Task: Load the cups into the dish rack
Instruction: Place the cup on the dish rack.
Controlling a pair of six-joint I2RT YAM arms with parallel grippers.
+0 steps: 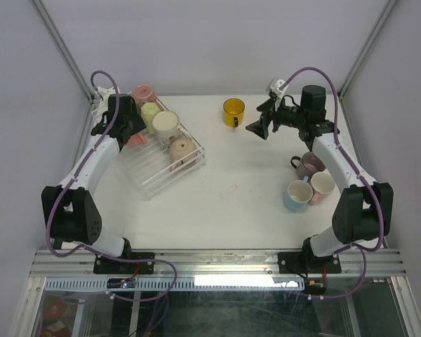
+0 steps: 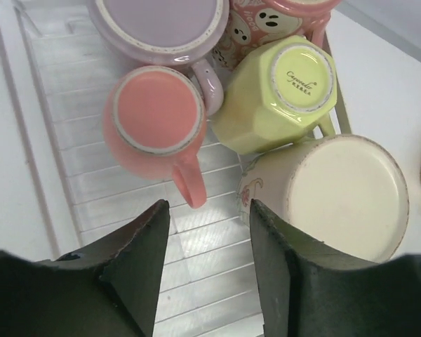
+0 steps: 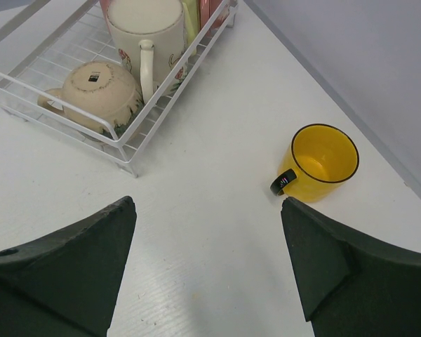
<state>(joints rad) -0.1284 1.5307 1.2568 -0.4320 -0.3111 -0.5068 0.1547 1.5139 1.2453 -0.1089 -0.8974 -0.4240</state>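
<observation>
Toward the far left corner of the counter (image 1: 231,189) sits the clear, wire-sided rectangular dish rack (image 1: 149,181), set at a slant. Packed tight at its far end are a lilac ceramic cup (image 2: 161,21), a salmon-pink handled cup (image 2: 154,116), a yellow-green faceted cup (image 2: 281,91) and a large cream cup with a flower print (image 2: 337,196), all bottom up. A pink cup patterned with little faces (image 2: 281,17) is wedged behind them. A beige rounded cup (image 3: 102,91) rests alone nearer the rack's near end, also base up.

A glossy yellow cup with a dark handle (image 1: 233,111) stands upright by the far edge, with bare counter around it. By the right edge, a mauve cup (image 1: 310,165), a light blue cup (image 1: 298,194) and a pale cream-pink cup (image 1: 323,184) cluster upright, close together.

The left gripper (image 2: 207,210) hangs over the rack, its jaws partly apart and holding nothing. The salmon-pink cup's handle points into the gap, just short of them. The right gripper (image 3: 207,210) hovers beside the yellow cup, jaws spread wide and empty.
</observation>
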